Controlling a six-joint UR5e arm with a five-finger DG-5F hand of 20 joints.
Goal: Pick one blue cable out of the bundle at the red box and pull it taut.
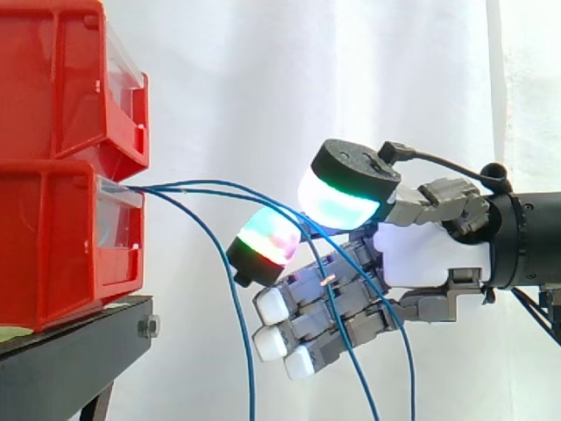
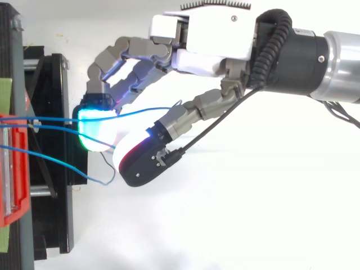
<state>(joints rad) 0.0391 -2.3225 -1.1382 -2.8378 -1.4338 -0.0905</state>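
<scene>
a: fingertips [image 1: 342, 197]: how do they stand?
b: two broad glowing pads, one green-cyan above and one many-coloured below, are brought close together. a blue cable [image 1: 219, 182] passes between them, but they do not pinch it yet. the remaining fingers [image 1: 272, 307] are curled under the palm, their white tips stacked one below the other.

a: the hand [image 1: 429, 254] as a whole?
b: it enters from the right edge in the side view, its palm level with the lower box. in the top view the pads lie just beside the edge of the black stand [image 1: 70, 351].

a: position of the cable?
b: it leaves the bundle [image 1: 153, 189] at the front of the lower red box [image 1: 61, 246] and runs in a shallow arc to the pads. beyond them it falls loosely across the curled fingers. other blue strands from the same bundle hang downwards between box and hand.

a: background?
b: a white curtain [image 1: 263, 70].
</scene>
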